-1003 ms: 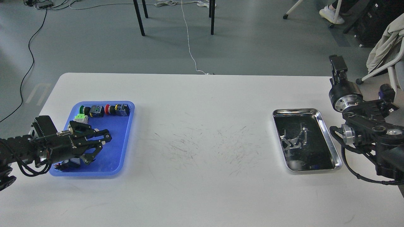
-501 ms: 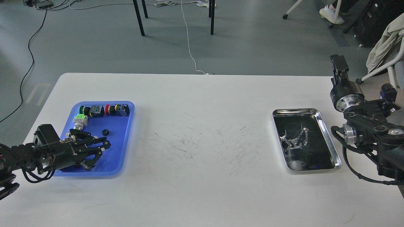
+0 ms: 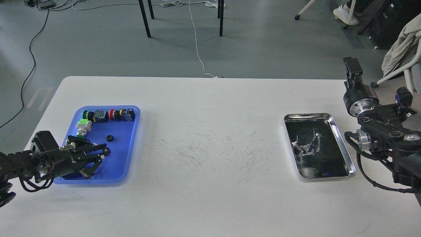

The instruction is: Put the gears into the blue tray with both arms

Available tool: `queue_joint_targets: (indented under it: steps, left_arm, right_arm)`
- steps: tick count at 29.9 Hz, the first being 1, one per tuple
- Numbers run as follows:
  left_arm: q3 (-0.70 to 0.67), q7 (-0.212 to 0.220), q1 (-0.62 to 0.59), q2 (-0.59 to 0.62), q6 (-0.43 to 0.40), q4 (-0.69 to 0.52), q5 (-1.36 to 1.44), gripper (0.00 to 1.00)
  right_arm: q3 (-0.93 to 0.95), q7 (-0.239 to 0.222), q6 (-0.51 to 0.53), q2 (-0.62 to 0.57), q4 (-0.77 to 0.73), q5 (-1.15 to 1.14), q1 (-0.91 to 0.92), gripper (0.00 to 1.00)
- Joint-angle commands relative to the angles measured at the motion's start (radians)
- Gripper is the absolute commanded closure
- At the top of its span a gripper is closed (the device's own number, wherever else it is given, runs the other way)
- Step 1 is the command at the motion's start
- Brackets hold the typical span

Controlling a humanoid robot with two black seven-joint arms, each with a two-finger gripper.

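- One gear lying loose in blue tray, near switches
- Left hand nearly closed, low over tray's near-left corner
- Right hand raised off bench; fingers unclear, possibly empty
- Second gear not spotted; silver tray too reflective to check

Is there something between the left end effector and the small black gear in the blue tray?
No. The gear lies on bare floor of the blue tray, just beyond the left end effector; the switches sit farther back.

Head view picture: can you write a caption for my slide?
One gear lies in the blue tray beside the nearly closed left gripper.
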Motion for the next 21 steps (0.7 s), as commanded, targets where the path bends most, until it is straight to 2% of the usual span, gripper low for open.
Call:
queue_joint_targets:
  steps: [1, 3, 7, 10, 16, 21]
  left_arm:
    - [0.0, 0.0, 0.001, 0.0, -0.003, 0.004, 0.0, 0.64]
    - [0.0, 0.0, 0.002, 0.004, -0.003, 0.004, 0.0, 0.48]
    - [0.0, 0.0, 0.005, 0.012, -0.003, 0.004, 0.0, 0.42]
    - [0.0, 0.0, 0.004, 0.031, -0.003, 0.002, 0.0, 0.32]
    - [-0.005, 0.0, -0.033, 0.08, -0.009, -0.01, -0.189, 0.28]
    - [-0.003, 0.0, -0.161, 0.09, -0.022, 0.002, -0.311, 0.28]
  right_arm:
    - [0.001, 0.0, 0.0, 0.0, 0.002, 0.0, -0.001, 0.04]
    - [0.001, 0.0, 0.0, 0.0, 0.004, 0.0, -0.001, 0.04]
    - [-0.001, 0.0, 0.0, -0.002, 0.004, 0.001, -0.001, 0.04]
    - [0.001, 0.0, 0.0, 0.0, 0.004, 0.0, 0.0, 0.04]
    - [-0.001, 0.0, -0.002, 0.0, 0.002, 0.0, -0.003, 0.04]
    - [-0.001, 0.0, -0.002, -0.002, 0.002, 0.0, -0.003, 0.04]
